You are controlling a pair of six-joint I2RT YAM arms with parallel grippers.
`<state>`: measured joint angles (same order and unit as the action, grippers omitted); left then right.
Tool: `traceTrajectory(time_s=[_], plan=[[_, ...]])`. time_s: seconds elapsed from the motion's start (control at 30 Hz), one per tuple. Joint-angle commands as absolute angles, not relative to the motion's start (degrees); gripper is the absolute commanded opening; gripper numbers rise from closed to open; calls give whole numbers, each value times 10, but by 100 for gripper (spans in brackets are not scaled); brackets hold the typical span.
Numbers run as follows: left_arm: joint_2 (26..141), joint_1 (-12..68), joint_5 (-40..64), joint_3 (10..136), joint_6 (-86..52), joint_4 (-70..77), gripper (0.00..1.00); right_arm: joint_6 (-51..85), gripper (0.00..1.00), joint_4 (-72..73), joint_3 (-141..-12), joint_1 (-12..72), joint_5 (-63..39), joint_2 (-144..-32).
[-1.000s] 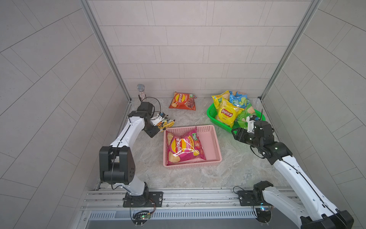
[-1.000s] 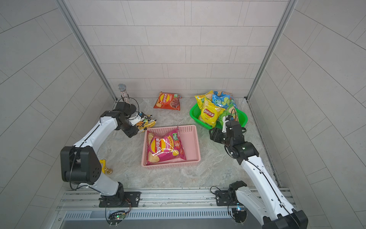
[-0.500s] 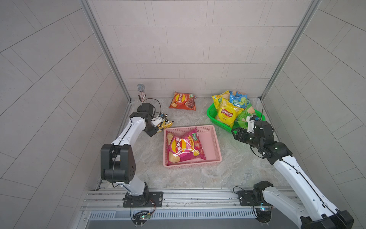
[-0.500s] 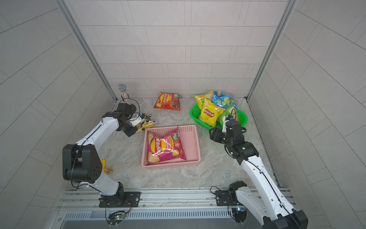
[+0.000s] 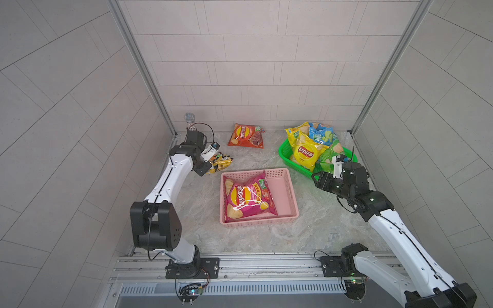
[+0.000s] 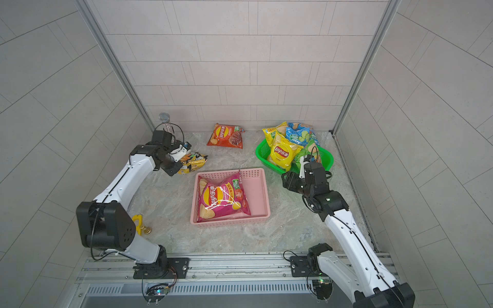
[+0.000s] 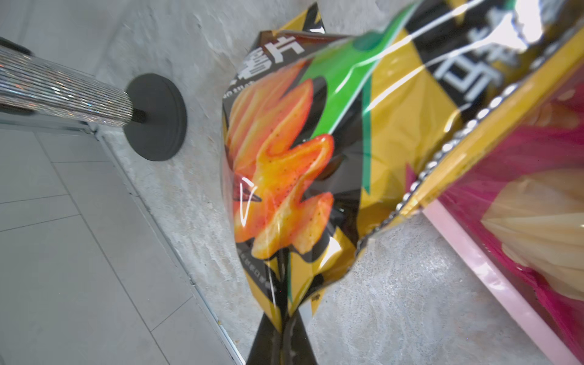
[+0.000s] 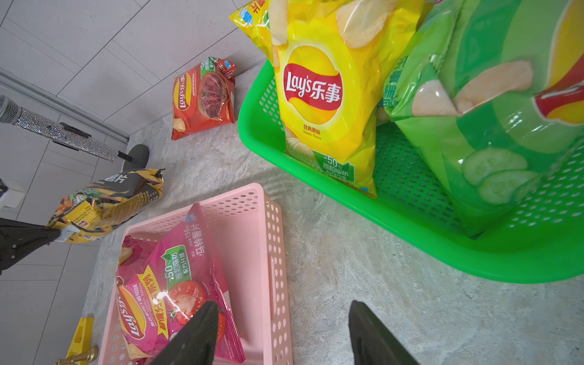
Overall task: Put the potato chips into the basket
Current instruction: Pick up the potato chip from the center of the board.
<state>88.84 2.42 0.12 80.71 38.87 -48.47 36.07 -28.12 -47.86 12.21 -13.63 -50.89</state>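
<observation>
The left tool is clenched on the crimped end seam of a black-and-yellow chip bag, a glossy, puffy pack printed with orange ridged chips and a green band. It sits at the far left of the counter, just left of the pink basket's far-left corner. I cannot tell whether the bag is clear of the surface.

A magenta Lay's bag with a tomato picture lies in the pink basket, filling its left half, with one corner riding up on the far wall. An orange-red bag lies flat near the back wall, apart from both baskets. In the green basket at the far right, a yellow bag, a second yellow bag, a blue bag and a green bag lean against one another.

The right tool is released, jaws spread, holding nothing, above bare counter between the two baskets.

A glittery microphone stands on a round dark base in the far-left corner, just behind the left arm. Both baskets are perforated plastic with rounded corners. The counter looks like grey veined stone, and the walls are pale tile.
</observation>
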Motion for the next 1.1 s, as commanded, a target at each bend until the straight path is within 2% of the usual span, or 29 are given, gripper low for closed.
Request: traceTrajectory(time_s=[0.0, 0.2, 0.37, 0.67, 0.9, 1.07], plan=[[859, 28, 1, 850, 377, -501, 0, 358, 70, -291, -486, 120, -132, -502], [837, 53, 29, 923, 379, -546, 0, 355, 70, -295, -488, 121, -128, -498], [810, 140, 49, 954, 397, -606, 0, 354, 70, -296, -489, 121, -125, -497], [798, 359, -40, 944, 376, -599, 0, 342, 70, -316, -490, 120, -100, -467], [819, 474, -105, 940, 365, -568, 0, 335, 70, -332, -486, 120, -91, -452], [824, 544, -183, 877, 387, -492, 0, 335, 71, -333, -484, 119, -91, -450]])
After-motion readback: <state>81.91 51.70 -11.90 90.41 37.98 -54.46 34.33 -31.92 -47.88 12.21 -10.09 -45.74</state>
